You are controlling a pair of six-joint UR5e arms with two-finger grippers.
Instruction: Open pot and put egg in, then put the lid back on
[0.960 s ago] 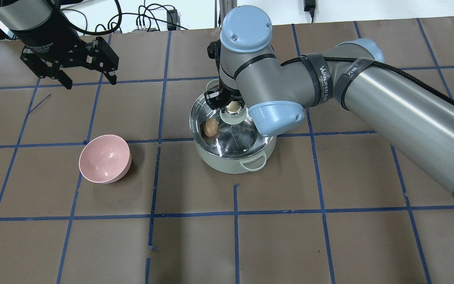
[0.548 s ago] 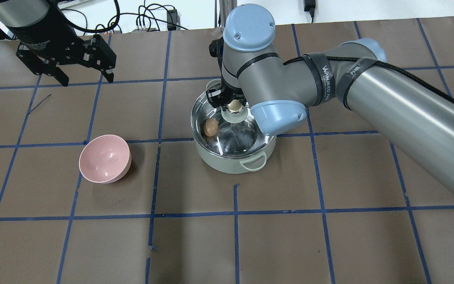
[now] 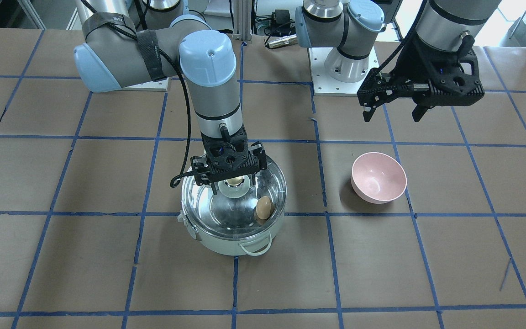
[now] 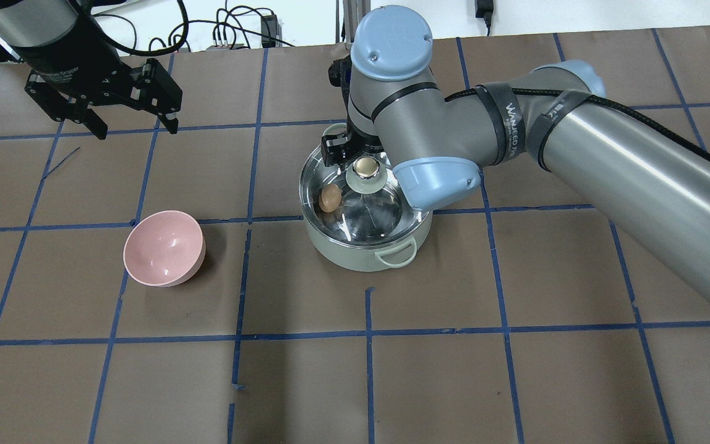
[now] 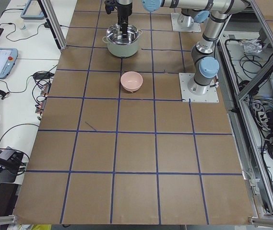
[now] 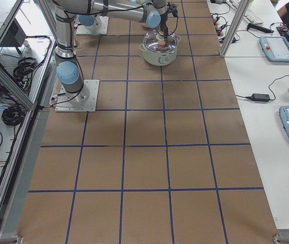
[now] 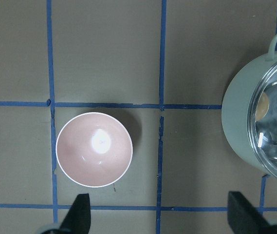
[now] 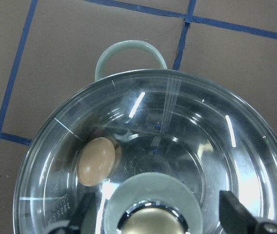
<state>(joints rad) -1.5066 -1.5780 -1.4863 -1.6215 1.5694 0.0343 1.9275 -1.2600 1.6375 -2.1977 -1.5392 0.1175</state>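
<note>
The mint-green pot (image 4: 355,258) stands mid-table with the clear glass lid (image 4: 370,216) seated on its rim. The lid's gold-topped knob (image 4: 364,168) is free. The tan egg (image 4: 330,198) lies inside the pot under the glass; it also shows in the front view (image 3: 263,207) and the right wrist view (image 8: 96,161). My right gripper (image 3: 230,179) hovers just above the knob (image 8: 150,217), open, its fingers (image 8: 233,212) spread on either side without touching it. My left gripper (image 4: 136,128) is open and empty, high over the far left of the table.
An empty pink bowl (image 4: 164,246) sits upright on the table left of the pot, and shows below my left gripper in the left wrist view (image 7: 94,148). The right arm's elbow and wrist overhang the pot's far side.
The right gripper has opened wider around the knob, which now shows fully, and the lid still sits on the pot. The left gripper has barely moved.
</note>
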